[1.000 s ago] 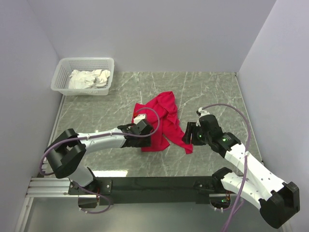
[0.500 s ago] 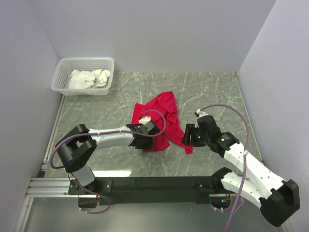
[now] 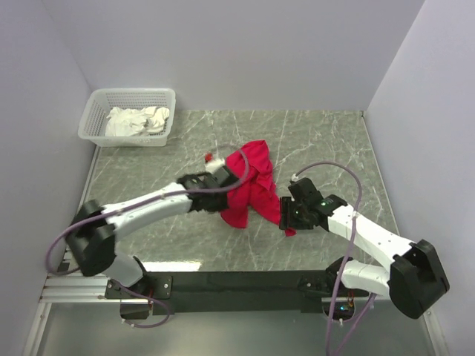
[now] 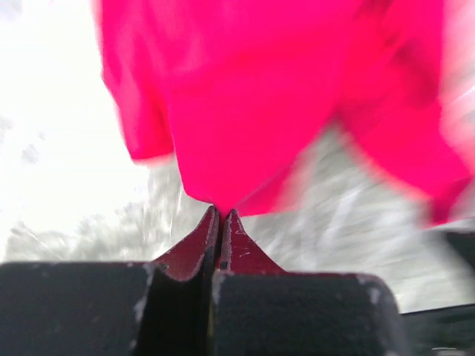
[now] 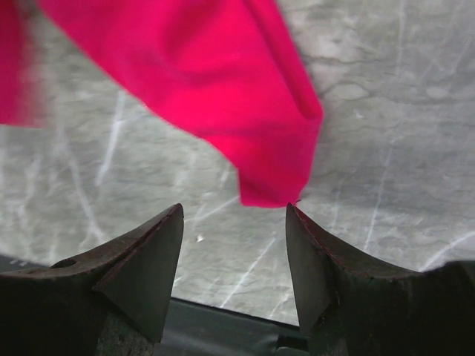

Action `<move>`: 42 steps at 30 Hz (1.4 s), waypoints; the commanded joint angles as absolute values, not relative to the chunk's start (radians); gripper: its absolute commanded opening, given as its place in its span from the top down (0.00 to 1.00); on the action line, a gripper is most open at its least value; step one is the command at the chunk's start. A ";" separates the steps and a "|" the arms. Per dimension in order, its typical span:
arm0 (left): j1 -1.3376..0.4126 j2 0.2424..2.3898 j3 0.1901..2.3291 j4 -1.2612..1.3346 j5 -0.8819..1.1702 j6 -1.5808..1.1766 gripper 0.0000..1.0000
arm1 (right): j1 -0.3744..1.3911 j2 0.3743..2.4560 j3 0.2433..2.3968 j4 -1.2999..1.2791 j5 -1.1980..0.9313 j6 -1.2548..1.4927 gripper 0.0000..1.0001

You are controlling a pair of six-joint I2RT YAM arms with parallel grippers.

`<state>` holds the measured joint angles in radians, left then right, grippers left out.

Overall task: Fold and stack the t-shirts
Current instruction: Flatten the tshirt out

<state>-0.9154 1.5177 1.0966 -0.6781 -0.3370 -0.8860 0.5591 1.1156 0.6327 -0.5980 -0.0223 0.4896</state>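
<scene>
Red shirt (image 3: pixel 253 190) pinched by left gripper (image 4: pixel 221 214), right gripper (image 5: pixel 234 215) open.
Far left: white basket (image 3: pixel 133 92) with white cloth (image 3: pixel 137 121) in it. The left gripper's 2 fingers are pressed together on a fold at the shirt's left side. The shirt is bunched mid-table (image 3: pixel 319 141), between the 2 arms. The right gripper sits at the shirt's near-right corner, fingers apart, nothing between them. That corner lies on the table just beyond the tips.
</scene>
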 commanded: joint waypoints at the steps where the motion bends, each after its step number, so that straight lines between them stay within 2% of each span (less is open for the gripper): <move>1: -0.844 1.361 1.235 -0.767 -0.426 -0.810 0.99 | 0.566 1.150 0.638 -0.577 0.047 0.506 0.36; 9: -0.667 1.255 1.338 -0.758 -0.387 -0.716 0.99 | 0.568 1.250 0.635 -0.523 0.035 0.491 0.38; 12: -0.628 1.239 1.347 -0.747 -0.371 -0.703 0.99 | 0.566 1.267 0.637 -0.515 0.029 0.486 0.44; 15: -0.589 1.232 1.365 -0.749 -0.364 -0.687 0.99 | 0.568 1.269 0.637 -0.523 0.046 0.486 0.56; 16: -0.580 1.227 1.368 -0.743 -0.359 -0.683 0.99 | 0.566 1.263 0.640 -0.529 0.055 0.489 0.69; 19: -0.540 1.226 1.400 -0.755 -0.353 -0.664 0.99 | 0.560 1.214 0.667 -0.560 0.131 0.514 0.98; 20: -0.526 1.224 1.431 -0.764 -0.359 -0.654 0.99 | 0.551 1.201 0.710 -0.589 0.155 0.515 1.00; 23: -0.508 1.227 1.508 -0.796 -0.353 -0.632 0.99 | 0.422 1.184 0.849 -0.644 0.189 0.486 1.00; 25: -0.508 1.230 1.552 -0.816 -0.344 -0.623 0.99 | 0.272 1.186 0.943 -0.658 0.176 0.447 1.00; 26: -0.508 1.230 1.603 -0.837 -0.335 -0.617 0.99 | 0.235 1.189 1.053 -0.678 0.186 0.437 1.00; 34: -0.508 1.187 1.848 -0.882 -0.221 -0.643 0.99 | 0.092 1.282 1.564 -0.718 0.250 0.381 1.00; 37: -0.506 1.146 1.849 -0.871 -0.178 -0.664 0.99 | 0.074 1.348 1.658 -0.721 0.261 0.310 1.00; 41: -0.506 1.082 1.723 -0.870 -0.250 -0.693 0.99 | 0.052 1.469 1.756 -0.753 0.287 0.288 1.00; 42: -0.508 1.066 1.688 -0.868 -0.267 -0.698 0.99 | 0.049 1.491 1.749 -0.746 0.288 0.291 0.96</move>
